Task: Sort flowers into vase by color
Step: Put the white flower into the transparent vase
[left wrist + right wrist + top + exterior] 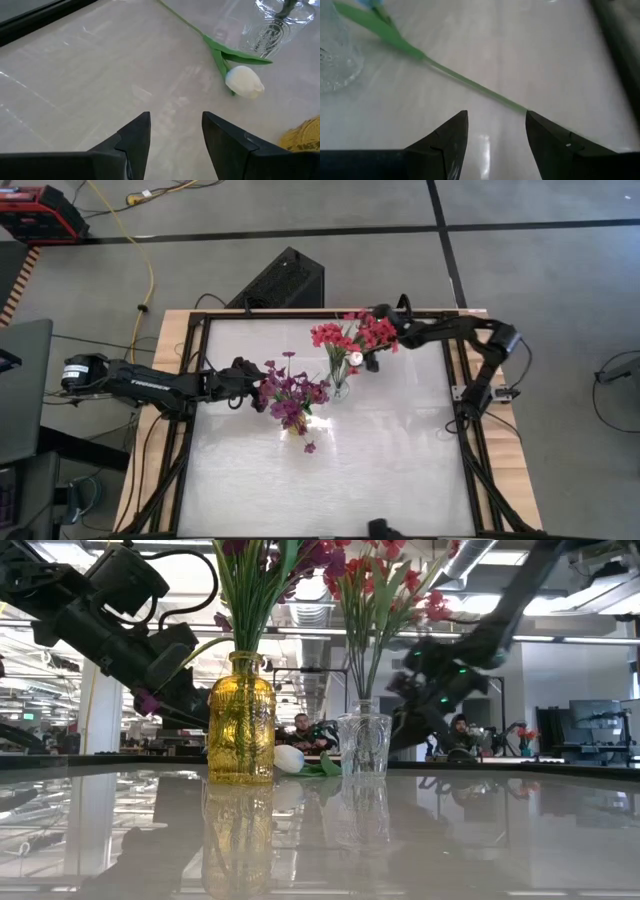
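A white flower (244,81) is lying on the counter (380,450), its bud just beside the clear vase (364,745) holding red flowers (350,335). The right end effector (495,132) is hovering released above its green stem (470,84). The left end effector (175,135) is waiting released near the yellow vase (241,720) holding purple flowers (290,395).

Left gripper (175,132) hung open over the table (90,75); white bud (244,81) lay beside the glass vase (272,25).
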Robot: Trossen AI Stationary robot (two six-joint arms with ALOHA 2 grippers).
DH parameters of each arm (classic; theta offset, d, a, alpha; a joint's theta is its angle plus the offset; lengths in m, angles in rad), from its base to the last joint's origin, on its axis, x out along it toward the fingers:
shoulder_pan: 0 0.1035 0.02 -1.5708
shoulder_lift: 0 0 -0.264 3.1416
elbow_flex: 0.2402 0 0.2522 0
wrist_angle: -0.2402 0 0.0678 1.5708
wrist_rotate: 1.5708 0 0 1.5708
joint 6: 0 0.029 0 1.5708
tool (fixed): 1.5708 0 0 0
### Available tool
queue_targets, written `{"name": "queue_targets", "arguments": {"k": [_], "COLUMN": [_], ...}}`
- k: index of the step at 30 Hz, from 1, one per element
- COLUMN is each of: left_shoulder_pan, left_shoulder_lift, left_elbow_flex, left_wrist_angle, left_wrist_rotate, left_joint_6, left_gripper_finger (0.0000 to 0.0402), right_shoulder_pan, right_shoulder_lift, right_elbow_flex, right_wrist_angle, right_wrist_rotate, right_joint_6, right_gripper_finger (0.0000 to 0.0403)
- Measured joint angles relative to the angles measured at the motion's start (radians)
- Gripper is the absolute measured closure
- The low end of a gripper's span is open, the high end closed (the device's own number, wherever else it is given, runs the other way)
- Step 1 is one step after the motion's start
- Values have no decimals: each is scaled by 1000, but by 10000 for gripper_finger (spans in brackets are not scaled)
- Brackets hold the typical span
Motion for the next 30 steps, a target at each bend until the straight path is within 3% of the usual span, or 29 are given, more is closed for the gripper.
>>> {"name": "queue_targets", "arguments": {"k": [6, 13, 21, 25, 30], "left_shoulder_pan": [0, 3, 3, 3, 3], "left_shoulder_lift": [0, 0, 0, 0, 0], "left_elbow_flex": [0, 0, 0, 0, 0], "left_wrist_angle": [-8, -7, -6, -6, -6], "left_wrist_rotate": [0, -23, -34, -29, -27], "left_joint_6": [-1, 0, -10, -11, -15], "left_gripper_finger": [235, 235, 235, 235, 235], "right_shoulder_pan": [62, 115, 217, 224, 203], "right_shoulder_lift": [136, 190, 189, 188, 186], "right_elbow_flex": [215, 320, 342, 344, 344], "right_wrist_angle": [-241, -397, -421, -475, -530], "right_wrist_rotate": [-2, 40, 262, 276, 321], "right_joint_6": [-42, -144, -343, -354, -305], "right_gripper_finger": [180, 200, 238, 279, 378]}}
